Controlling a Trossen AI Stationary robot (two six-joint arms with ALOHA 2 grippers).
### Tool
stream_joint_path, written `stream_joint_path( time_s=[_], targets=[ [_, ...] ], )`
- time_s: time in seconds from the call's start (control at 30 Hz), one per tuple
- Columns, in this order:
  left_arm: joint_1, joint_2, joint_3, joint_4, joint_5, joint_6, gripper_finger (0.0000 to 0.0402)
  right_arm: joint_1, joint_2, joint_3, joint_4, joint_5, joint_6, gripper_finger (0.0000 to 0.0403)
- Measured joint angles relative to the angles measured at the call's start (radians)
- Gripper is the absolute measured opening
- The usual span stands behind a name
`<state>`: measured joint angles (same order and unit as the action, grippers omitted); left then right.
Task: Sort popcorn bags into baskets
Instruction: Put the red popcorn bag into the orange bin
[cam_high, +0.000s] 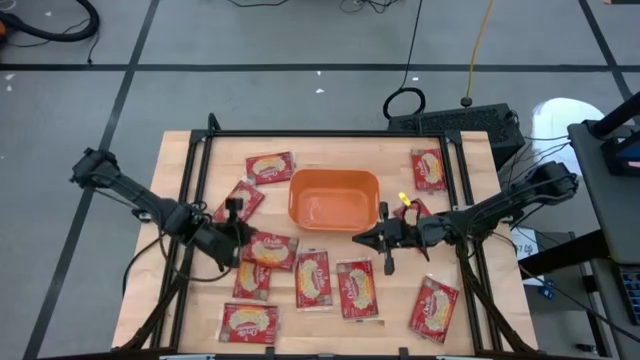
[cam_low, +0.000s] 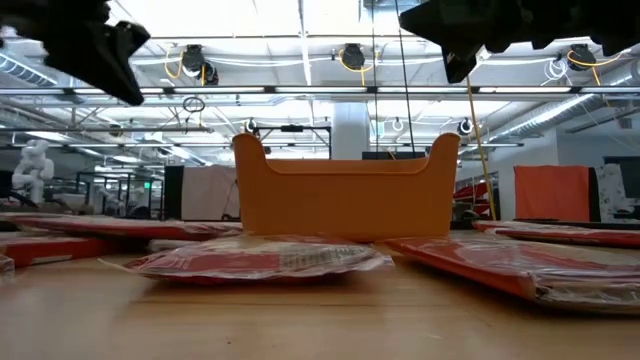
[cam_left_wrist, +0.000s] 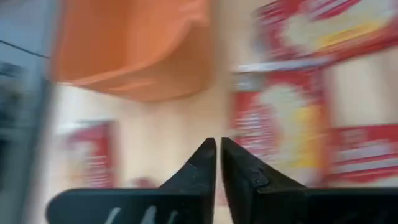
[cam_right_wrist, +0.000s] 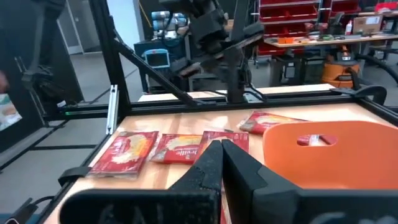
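The orange bin (cam_high: 333, 200) stands at the table's middle; in the high view only its orange floor shows inside. Red popcorn bags lie flat around it: two to its left (cam_high: 270, 167) (cam_high: 238, 200), one at the far right (cam_high: 428, 170), and several along the near side (cam_high: 313, 280) (cam_high: 358, 290) (cam_high: 434, 308). My left gripper (cam_high: 243, 240) (cam_left_wrist: 217, 146) hovers shut to the bin's near left, beside a bag (cam_high: 272, 248). My right gripper (cam_high: 362, 240) (cam_right_wrist: 221, 146) hovers shut by the bin's near right corner. Both are raised off the table in the low view.
A black frame rail (cam_high: 330, 133) runs around the tabletop. One bag (cam_high: 415, 210) lies partly under my right arm. More bags lie near the front edge (cam_high: 249, 322) (cam_high: 252, 280). A black cable loop (cam_high: 404, 102) and a keyboard-like box (cam_high: 460, 122) lie beyond the far edge.
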<state>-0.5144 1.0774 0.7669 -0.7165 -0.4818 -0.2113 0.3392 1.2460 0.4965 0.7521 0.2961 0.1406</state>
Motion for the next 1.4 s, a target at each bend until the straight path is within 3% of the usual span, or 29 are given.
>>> stream_joint_path(
  time_s=[0.2, 0.47, 0.67, 1.1, 1.4],
  targets=[
    [-0.081, 0.151, -0.042, 0.249, 0.026, -0.029, 0.0115, 0.009, 0.007, 0.000, 0.001, 0.046, -0.035, 0.0000],
    [-0.197, 0.438, -0.044, 0.470, -0.192, 0.052, 0.0239, 0.010, 0.007, 0.001, 0.004, 0.048, -0.062, 0.0000],
    [-0.228, 0.569, -0.044, 0.581, -0.246, 0.053, 0.0263, 0.010, 0.007, 0.001, 0.004, 0.048, -0.104, 0.0000],
    [-0.173, 0.676, -0.043, 0.565, -0.302, 0.056, 0.0170, 0.008, 0.006, 0.001, 0.007, 0.097, -0.129, 0.0000],
    [-0.115, 0.674, -0.041, 0.526, -0.263, 0.079, 0.0024, 0.008, 0.006, 0.001, 0.007, 0.096, -0.124, 0.0000]
  ],
)
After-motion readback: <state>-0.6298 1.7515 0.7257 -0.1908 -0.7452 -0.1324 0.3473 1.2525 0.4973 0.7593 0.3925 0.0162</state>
